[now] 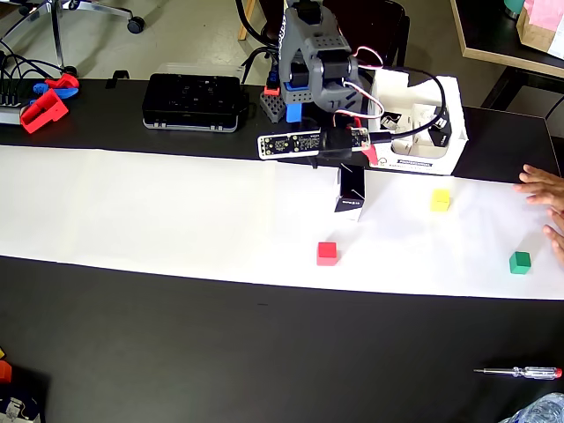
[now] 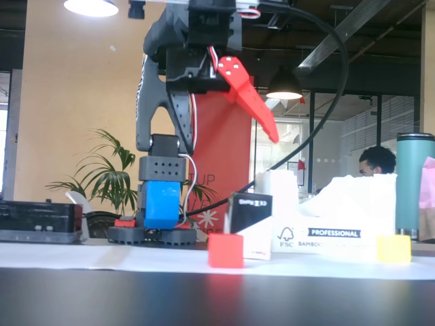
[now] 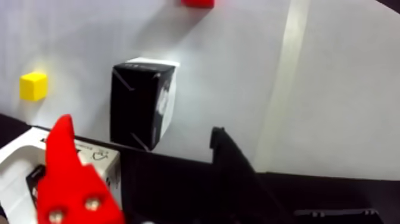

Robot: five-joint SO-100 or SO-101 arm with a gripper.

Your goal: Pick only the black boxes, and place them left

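Note:
One black box (image 1: 351, 189) stands upright on the white paper, just in front of the arm. It shows black faces and a white side in the fixed view (image 2: 248, 224) and the wrist view (image 3: 143, 104). My gripper (image 1: 352, 159) hangs above and slightly behind it, open, with nothing between the fingers. In the fixed view the gripper (image 2: 211, 139) has its red finger (image 2: 248, 95) spread out to the right, well above the box. The wrist view shows the gripper (image 3: 141, 126) with the red finger (image 3: 65, 161) on the left and the black finger (image 3: 229, 167) on the right, the box beyond them.
A red cube (image 1: 327, 253), a yellow cube (image 1: 441, 200) and a green cube (image 1: 520, 262) lie on the paper. A white carton tray (image 1: 423, 159) sits on the arm's own left, a flat black device (image 1: 194, 101) on its right. A person's hand (image 1: 542, 189) enters at the right edge.

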